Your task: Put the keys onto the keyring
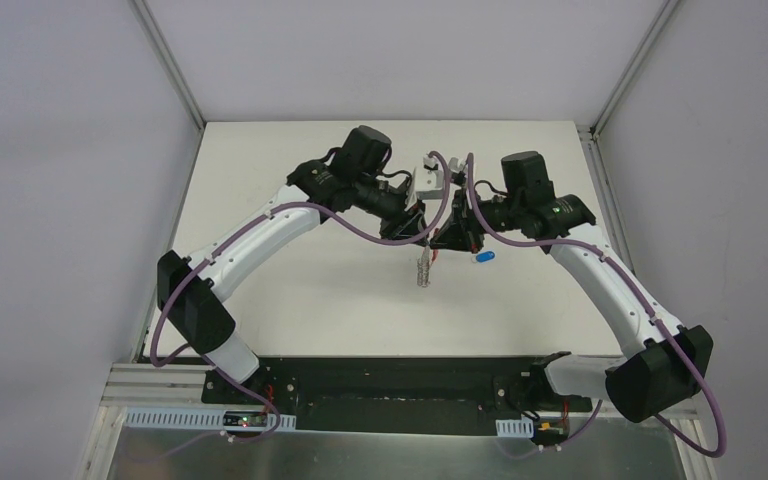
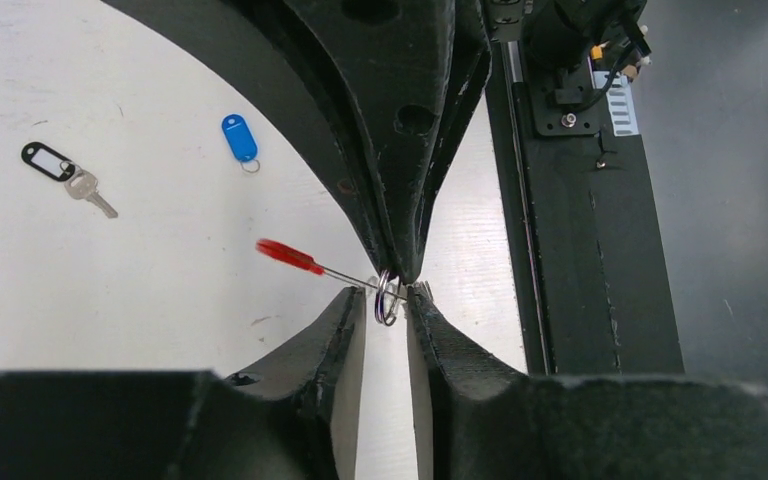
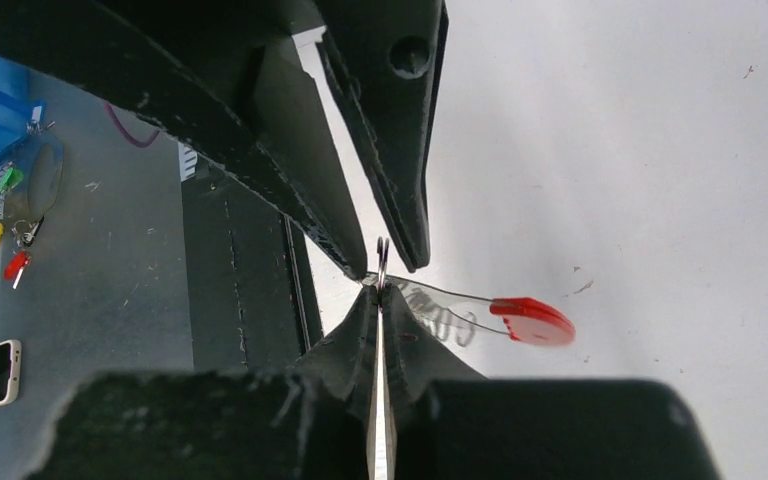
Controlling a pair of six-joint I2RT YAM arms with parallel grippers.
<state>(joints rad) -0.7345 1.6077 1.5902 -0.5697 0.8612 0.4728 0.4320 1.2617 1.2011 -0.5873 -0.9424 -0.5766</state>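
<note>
– Right gripper (image 3: pixel 379 287) is clamped tight, see? Its two fingers are pressed together on the split ring of the keyring (image 3: pixel 382 255), pinching it right at the tips.

– And the left gripper (image 2: pixel 388 302)?

– Tip to tip with the right one. Its jaws stand a little apart and the ring sits in the gap between them. Whether they press on it, I can't tell from here.

– Where's the rest of the keyring?

– It trails off sideways from the pinched ring: a thin metal piece ending in a red handle (image 3: pixel 532 320), held off the table (image 2: pixel 110 300). From above, a short silvery chain (image 1: pixel 422 268) hangs just below the meeting fingertips.

– The keys?

– One key and a blue tag lie flat on the table, apart from the fingers and neither one touched. The blue tag (image 2: pixel 240 137) is the nearer to the tips, on the right gripper's side. The silver key (image 2: pixel 87 187), with a black loop tag on it, lies further out the same way, well apart from the blue tag.

– Anything written on them?

– No lettering that I can see.
</note>
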